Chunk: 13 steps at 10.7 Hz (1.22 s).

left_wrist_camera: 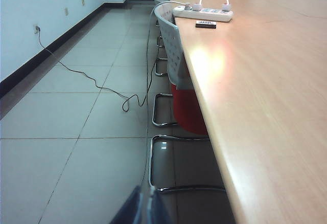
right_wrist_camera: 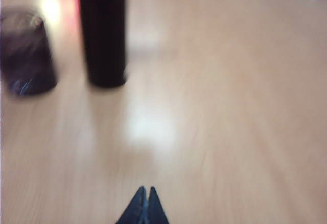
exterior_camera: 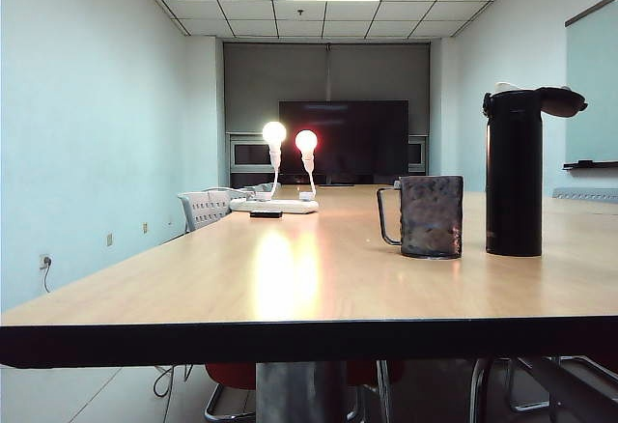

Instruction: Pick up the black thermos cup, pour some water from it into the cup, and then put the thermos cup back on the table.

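The exterior view sits low, level with the near edge of the table (exterior_camera: 309, 341), facing down its length toward the far wall. The left wrist view hangs off the table's left long edge (left_wrist_camera: 214, 132), looking along it and over the floor; both show the power strip (left_wrist_camera: 203, 13) at the far end. The right wrist view looks down at the tabletop from close, sharing the black thermos cup (right_wrist_camera: 102, 29) and the cup (right_wrist_camera: 25, 55).

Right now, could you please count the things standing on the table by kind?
Black thermos cup: 1
Grey cup: 1
Lit bulbs: 2
White power strip: 1
Small dark remote-like item: 1
Total: 6
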Available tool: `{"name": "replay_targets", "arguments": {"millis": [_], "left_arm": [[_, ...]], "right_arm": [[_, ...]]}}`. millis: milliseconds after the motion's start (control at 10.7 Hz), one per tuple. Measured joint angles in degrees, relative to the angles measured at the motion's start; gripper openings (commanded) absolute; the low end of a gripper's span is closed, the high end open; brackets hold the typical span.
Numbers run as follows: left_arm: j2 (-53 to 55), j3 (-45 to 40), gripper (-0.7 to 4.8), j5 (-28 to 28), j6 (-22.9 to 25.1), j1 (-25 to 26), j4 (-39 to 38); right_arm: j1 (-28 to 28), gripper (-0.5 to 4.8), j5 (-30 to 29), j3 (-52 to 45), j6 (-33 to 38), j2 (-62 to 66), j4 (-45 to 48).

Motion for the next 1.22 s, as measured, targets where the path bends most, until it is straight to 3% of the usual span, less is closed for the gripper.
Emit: {"name": "replay_targets", "arguments": {"millis": [188, 281, 656, 844, 1219], "left_arm": [[0.0, 0.0, 0.24, 0.0, 0.0, 0.0, 0.0], [0.0, 0.0, 0.24, 0.0, 0.0, 0.0, 0.0], [0.0, 0.0, 0.24, 0.1, 0.0, 0.0, 0.0], [0.0, 0.0, 0.24, 0.1, 0.0, 0.0, 0.0], [0.0, 0.0, 0.24, 0.1, 0.0, 0.0, 0.0]], "right_arm": [[0.1, -0.05, 1.0, -8.2, -0.1, -9.2, 15.7], [0.1, -0.05, 0.8, -11.6, -0.1, -14.7, 17.0], [0.2, -0.05, -0.3, -14.9, 0.5, -18.1, 10.5], [0.3, -0.05, -4.8, -14.9, 0.6, -18.1, 10.4], [0.2, -0.05, -5.4, -14.9, 0.6, -18.1, 10.4]]}}
